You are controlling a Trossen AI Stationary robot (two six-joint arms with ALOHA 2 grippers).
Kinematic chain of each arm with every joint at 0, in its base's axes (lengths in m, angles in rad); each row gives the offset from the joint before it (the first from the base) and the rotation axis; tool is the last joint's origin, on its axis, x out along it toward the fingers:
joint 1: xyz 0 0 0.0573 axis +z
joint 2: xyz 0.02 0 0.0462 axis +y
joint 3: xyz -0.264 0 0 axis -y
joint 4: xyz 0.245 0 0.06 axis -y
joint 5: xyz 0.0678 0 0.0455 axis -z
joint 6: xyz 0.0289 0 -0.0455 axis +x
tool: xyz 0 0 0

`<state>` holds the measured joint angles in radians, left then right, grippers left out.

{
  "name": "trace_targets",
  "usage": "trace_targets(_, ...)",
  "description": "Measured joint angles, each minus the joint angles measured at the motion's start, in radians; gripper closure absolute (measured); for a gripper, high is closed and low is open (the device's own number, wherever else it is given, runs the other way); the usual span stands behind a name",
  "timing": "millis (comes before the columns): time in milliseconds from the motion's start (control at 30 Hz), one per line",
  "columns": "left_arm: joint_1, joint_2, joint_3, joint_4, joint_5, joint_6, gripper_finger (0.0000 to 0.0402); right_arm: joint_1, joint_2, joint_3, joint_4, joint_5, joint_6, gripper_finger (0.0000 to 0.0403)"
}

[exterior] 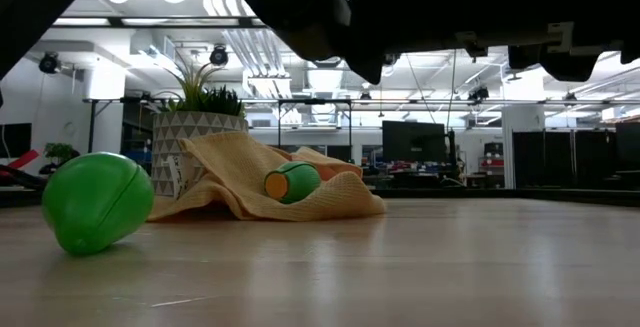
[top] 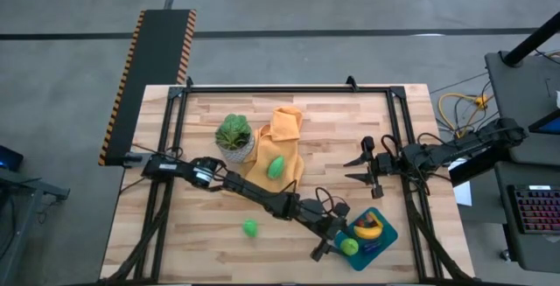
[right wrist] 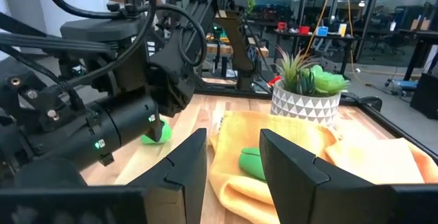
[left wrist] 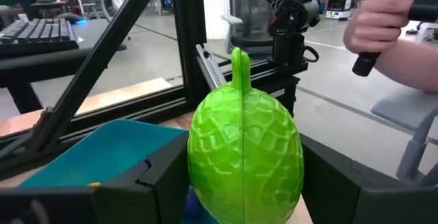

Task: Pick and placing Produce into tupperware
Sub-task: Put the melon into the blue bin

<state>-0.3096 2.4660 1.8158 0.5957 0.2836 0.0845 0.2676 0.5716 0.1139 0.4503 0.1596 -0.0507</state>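
The left arm stretches diagonally across the pale wood-plank table [top: 210, 251], its left gripper [top: 343, 244] over the shallow teal-blue rectangular plastic tupperware [top: 388, 233] near the table's right front corner. Its dark, blocky fingers [left wrist: 164, 183] pinch a bright green, egg-shaped toy fruit [left wrist: 245, 157] with a scaly, netted skin, a raised seam and a stubby stem, held just above the container's smooth rounded wall. Inside the tupperware lies a glossy yellow toy banana [top: 367, 226] beside something small and blue that is too small to tell. The right arm reaches in from the table's right edge, folded, with the right gripper [top: 374, 175] hanging above bare wood, jaws part-way apart and empty. A crumpled orange cloth [top: 282, 146] of soft woven fabric cradles a smooth green oval toy piece [top: 276, 167] with an orange end. Another round green toy piece [top: 250, 227] sits alone on the wood, well apart from the container. A leafy green plant in a white patterned pot [top: 234, 136] touches the cloth.
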Motion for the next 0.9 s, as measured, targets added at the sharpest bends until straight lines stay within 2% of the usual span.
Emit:
trace_targets(767, 0.009, 0.000, 0.003, -0.074, -0.049, 0.008, 0.0192, 0.000, 0.000, 0.000, -0.005, 0.000, 0.016, 0.0275)
trace_targets(900, 0.009, 0.000, 0.003, -0.074, -0.049, 0.008, 0.0175, 0.000, 0.000, 0.000, -0.005, 0.000, 0.016, 0.0275)
